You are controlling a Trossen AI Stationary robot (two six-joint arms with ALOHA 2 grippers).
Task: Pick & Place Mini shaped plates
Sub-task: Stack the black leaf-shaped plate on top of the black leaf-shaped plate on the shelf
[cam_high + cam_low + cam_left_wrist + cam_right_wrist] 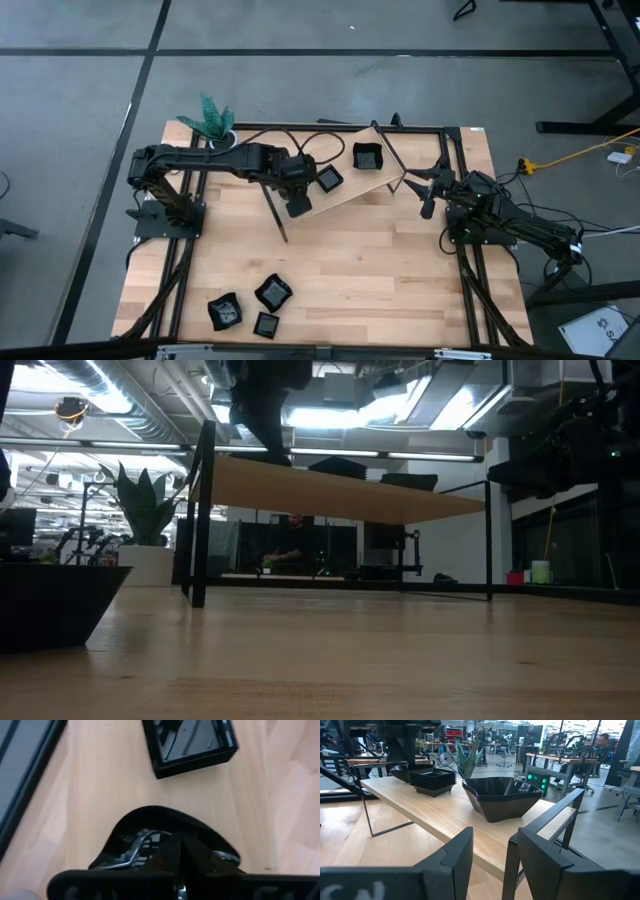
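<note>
The tabletop (350, 260) is carrying a raised wooden shelf (345, 195) along its far side; this shelf is serving as the landmark. The left arm is reaching over the shelf's near-left end, its left claw (298, 205) clenched on a rounded black plate (165, 827), which is hanging at or just above the shelf surface; contact cannot be judged. Just beside it on the shelf is sitting a ridged square stack (190, 742), and farther toward the shelf's right end a faceted stack (502, 795). Three loose plates (250, 305) are lying well apart from the shelf, near the tabletop's front-left edge. The right claw (490, 865) is waiting off the shelf's right end, fingers spread, empty. The plates are looking rigid, glossy, probably slippery and chippable; pinching across one rim wall seems safest.
</note>
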